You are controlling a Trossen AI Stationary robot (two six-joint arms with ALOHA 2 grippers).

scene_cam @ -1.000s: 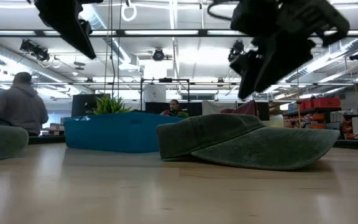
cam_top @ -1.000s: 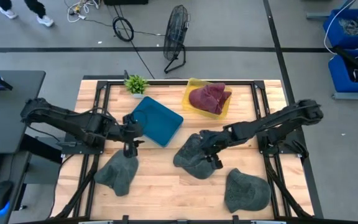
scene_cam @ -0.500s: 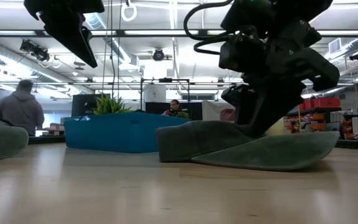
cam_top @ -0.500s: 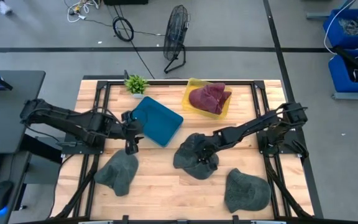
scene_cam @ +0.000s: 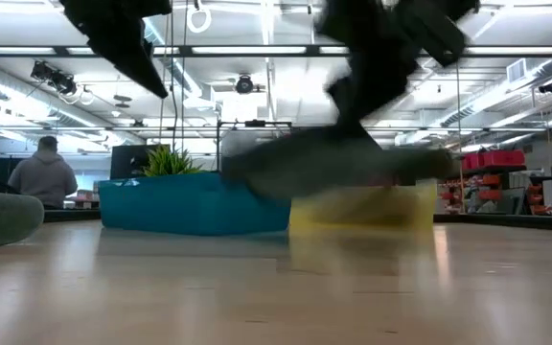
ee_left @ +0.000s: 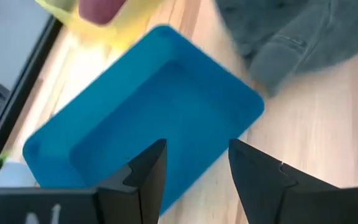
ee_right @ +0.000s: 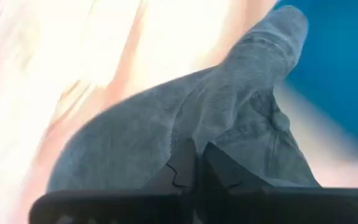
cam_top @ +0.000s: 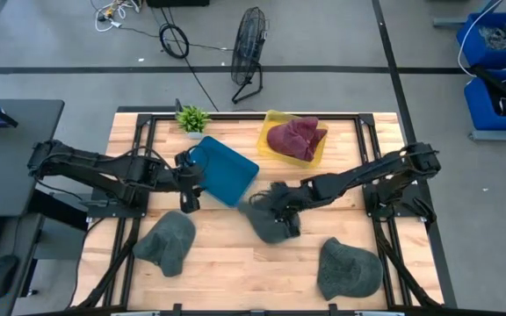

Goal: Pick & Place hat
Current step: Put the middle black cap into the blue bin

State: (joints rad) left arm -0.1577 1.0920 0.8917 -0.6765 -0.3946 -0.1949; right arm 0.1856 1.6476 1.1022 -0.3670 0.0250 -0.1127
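**Right claw carries a grey hat clear of the table, beside the blue tray**

The right gripper [cam_top: 281, 209] is pinched tight on the crown fabric of the grey hat [cam_top: 267, 219]; in the right wrist view its fingers [ee_right: 185, 167] meet with cloth bunched between them, and the low view shows the hat [scene_cam: 338, 163] hanging clear of the wood; the hat droops below and to either side of the claw, brim slack.

Just beyond the claw, on its far-left side, lies the blue tray [cam_top: 222, 169]; further back from it sits the yellow bin [cam_top: 275, 123] holding a maroon hat [cam_top: 295, 139]; behind the claw toward the near right edge rests another grey hat [cam_top: 350, 268].

The left gripper [cam_top: 188, 189] hovers at the tray's near-left corner, fingers [ee_left: 145, 171] part open and empty, a third grey hat [cam_top: 166, 241] lying on the table near it.

To do the carry well, I judge: keep the pinch firm, since the hold is on soft cloth only and could slip; lift high enough that the trailing brim clears the tray wall; bring the claw over the tray's middle, not its rim, before letting go; keep away from the left arm close by.
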